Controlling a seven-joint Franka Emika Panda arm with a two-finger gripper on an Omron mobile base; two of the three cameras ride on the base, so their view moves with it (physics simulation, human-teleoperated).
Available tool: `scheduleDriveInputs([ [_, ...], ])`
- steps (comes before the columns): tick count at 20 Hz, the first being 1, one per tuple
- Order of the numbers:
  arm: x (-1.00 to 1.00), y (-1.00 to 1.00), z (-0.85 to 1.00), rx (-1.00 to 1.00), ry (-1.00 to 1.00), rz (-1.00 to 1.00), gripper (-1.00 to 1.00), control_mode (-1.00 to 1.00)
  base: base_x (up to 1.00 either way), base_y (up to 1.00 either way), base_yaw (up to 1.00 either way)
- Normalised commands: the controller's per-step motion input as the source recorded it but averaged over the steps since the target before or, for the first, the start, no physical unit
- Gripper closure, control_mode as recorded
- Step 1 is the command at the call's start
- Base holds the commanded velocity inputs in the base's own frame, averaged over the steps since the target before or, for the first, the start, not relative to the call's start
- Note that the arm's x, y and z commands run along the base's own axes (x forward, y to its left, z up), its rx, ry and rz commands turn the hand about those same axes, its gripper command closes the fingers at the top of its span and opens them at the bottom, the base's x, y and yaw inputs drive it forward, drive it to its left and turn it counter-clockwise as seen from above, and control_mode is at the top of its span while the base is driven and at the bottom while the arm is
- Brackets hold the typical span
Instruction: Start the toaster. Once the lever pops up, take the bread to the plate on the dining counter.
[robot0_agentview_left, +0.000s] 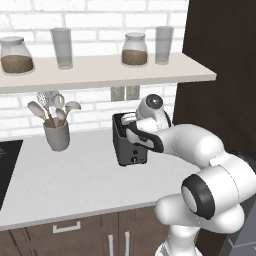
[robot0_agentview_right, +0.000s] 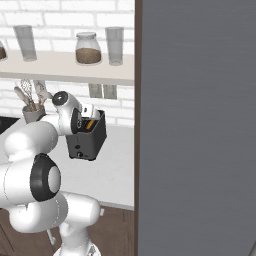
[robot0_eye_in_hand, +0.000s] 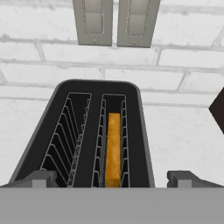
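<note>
Hovers over the boxy black two-slot toaster (robot0_eye_in_hand: 98, 131) — two-finger gripper (robot0_eye_in_hand: 111, 178) spread wide, empty; thin orange-tan bread slice (robot0_eye_in_hand: 113, 148) sits in the right slot.

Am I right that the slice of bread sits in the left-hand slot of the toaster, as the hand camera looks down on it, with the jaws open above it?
Not quite: in the hand view the bread stands in the right-hand slot of the toaster; the left slot holds none. The rest is right: the jaws are open above it.
</note>
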Motion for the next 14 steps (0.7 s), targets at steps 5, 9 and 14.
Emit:
scheduleDriveInputs([
  [5,0.0,0.0,0.0,0.0,0.0,0.0,-1.0,-1.0,0.0,0.0,0.0],
  [9,0.0,0.0,0.0,0.0,0.0,0.0,-1.0,-1.0,0.0,0.0,0.0],
  [14,0.0,0.0,0.0,0.0,0.0,0.0,-1.0,-1.0,0.0,0.0,0.0],
])
